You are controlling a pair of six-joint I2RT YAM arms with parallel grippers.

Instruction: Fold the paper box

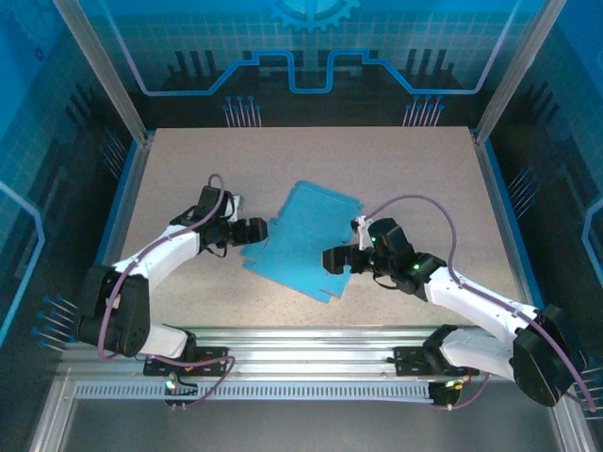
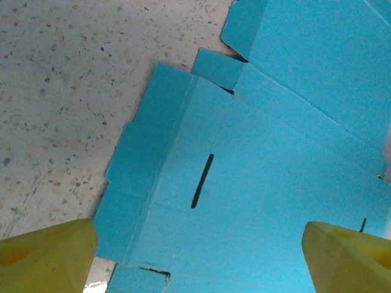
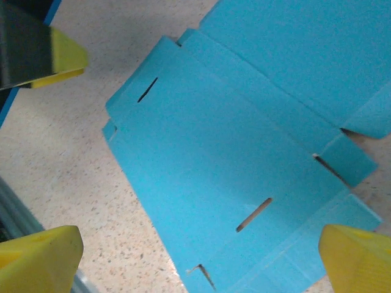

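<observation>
Sheet: the paper box (image 1: 306, 240) lies flat and unfolded, blue face up, on the surface (image 1: 405, 179). It sits between my two grippers, its left edge under one and its near corner under the other.
Left gripper (image 1: 254, 231): fingers spread wide with nothing between them. An edge flap and a slot (image 2: 203, 180) lie directly beneath the gap.
Right gripper (image 1: 336, 258): also spread wide and holding nothing. It is well above the corner, with another slot (image 3: 254, 215) between its fingers.
Contact: I cannot tell whether any fingertip touches the card.
Stage, my read: no panel is raised, so folding has not begun.
Risk, slip: the card is thin and lies flush on the surface. A fingertip may fail to get under the edge and skate over it instead.
Risk, shove: a push from one side alone could slide or spin the sheet away from that gripper. The creases would then no longer line up with the fingers.
Risk, bad crease: a pinch landing across a panel rather than on a score line would kink it. It could also tear the card at the cuts beside the small flaps.
Risk, collision: the two grippers stand near each other across the sheet. Driving both inward at once could make them meet.
</observation>
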